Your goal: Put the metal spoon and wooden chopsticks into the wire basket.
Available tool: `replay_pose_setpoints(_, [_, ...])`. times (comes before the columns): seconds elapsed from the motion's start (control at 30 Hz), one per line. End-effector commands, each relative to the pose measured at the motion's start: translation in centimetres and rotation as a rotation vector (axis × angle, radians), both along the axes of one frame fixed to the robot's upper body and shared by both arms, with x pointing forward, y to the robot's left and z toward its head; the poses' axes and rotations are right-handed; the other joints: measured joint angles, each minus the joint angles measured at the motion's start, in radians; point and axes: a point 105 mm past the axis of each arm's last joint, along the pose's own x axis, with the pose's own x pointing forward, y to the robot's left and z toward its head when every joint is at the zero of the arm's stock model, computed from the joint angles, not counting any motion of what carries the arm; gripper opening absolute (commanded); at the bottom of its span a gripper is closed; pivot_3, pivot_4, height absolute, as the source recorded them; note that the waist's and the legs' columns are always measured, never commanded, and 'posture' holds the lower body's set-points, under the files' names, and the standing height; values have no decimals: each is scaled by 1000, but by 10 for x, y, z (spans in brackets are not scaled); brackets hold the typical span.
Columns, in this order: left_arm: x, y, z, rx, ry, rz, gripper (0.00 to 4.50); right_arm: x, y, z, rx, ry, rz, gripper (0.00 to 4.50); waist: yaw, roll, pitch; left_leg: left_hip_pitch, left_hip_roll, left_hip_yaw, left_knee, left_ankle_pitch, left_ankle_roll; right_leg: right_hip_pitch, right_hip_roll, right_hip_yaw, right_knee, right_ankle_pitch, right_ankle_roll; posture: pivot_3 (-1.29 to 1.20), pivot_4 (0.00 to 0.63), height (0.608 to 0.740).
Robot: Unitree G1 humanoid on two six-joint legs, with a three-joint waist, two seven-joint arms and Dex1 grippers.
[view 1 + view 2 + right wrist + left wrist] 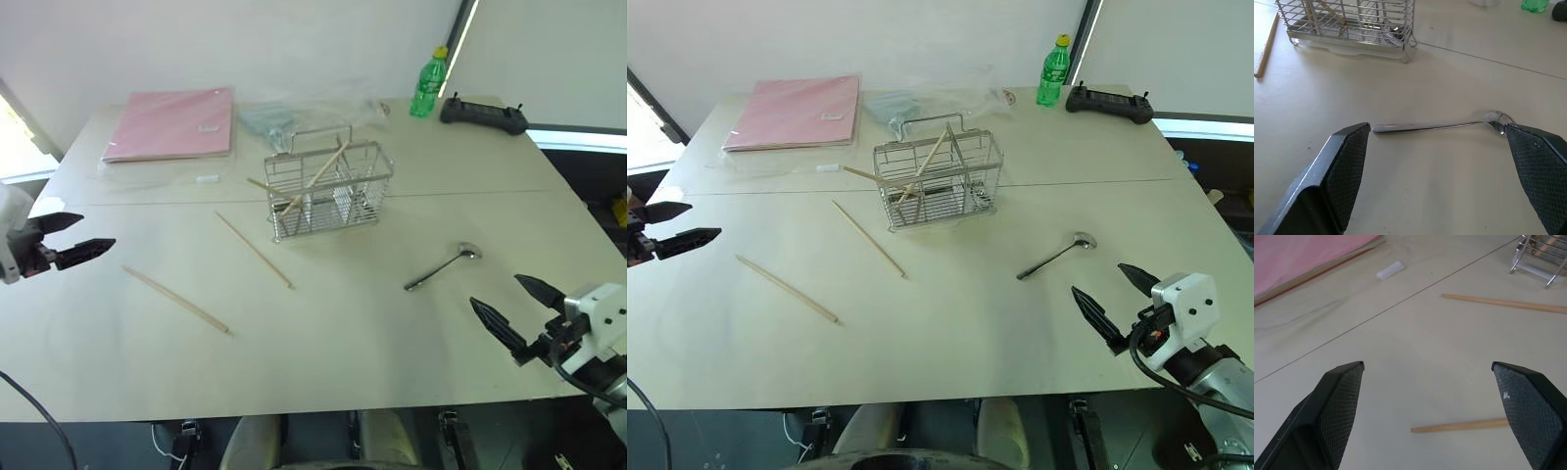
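The wire basket [329, 192] stands mid-table with two wooden chopsticks [318, 176] leaning inside it. Two more chopsticks lie flat on the table: one [253, 249] just left of the basket, another [176, 300] nearer the left front. The metal spoon [441, 266] lies right of centre, bowl toward the far right. My left gripper [71, 237] hovers open at the table's left edge, aimed toward the loose chopsticks [1503, 303]. Open as well, my right gripper [516, 308] sits at the front right, just short of the spoon [1440, 127].
A pink folder [172, 123] and a clear plastic bag [294, 113] lie at the back. A green bottle [428, 84] and a black controller [482, 114] stand at the back right. A small white piece [207, 178] lies near the folder.
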Motion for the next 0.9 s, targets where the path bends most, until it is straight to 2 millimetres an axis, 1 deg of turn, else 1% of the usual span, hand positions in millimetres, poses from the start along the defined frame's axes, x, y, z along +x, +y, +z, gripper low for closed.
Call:
replay_pose_setpoints(0.03, [5,-5,14,27,-50,-20,4419,-1,5,11,-16,-41,12,4500,0,0,0,0,0,0,0,0,0,0,0,0,0,0,0,0,150,709])
replay_pose_setpoints(0.23, [7,-11,16,15,-56,-28,4419,0,6,11,-14,-45,9,4500,0,0,0,0,0,2,0,0,0,0,0,0,1,0,0,0,150,709])
replay_pose_setpoints(0.63, [8,-15,19,21,-66,-33,4419,0,5,12,-17,-47,8,4500,0,0,0,1,0,4,0,0,0,0,0,0,2,0,0,0,150,709])
replay_pose_setpoints(0.8, [10,-26,21,21,-75,-68,4419,0,5,11,-19,-43,6,4500,0,0,0,1,0,4,0,0,0,0,0,0,3,0,0,0,150,709])
replay_pose_setpoints(0.9, [12,-43,28,-16,-98,-114,4419,2,3,11,-28,-43,5,4500,1,-1,0,1,0,4,1,0,0,0,0,0,3,0,0,0,150,709])
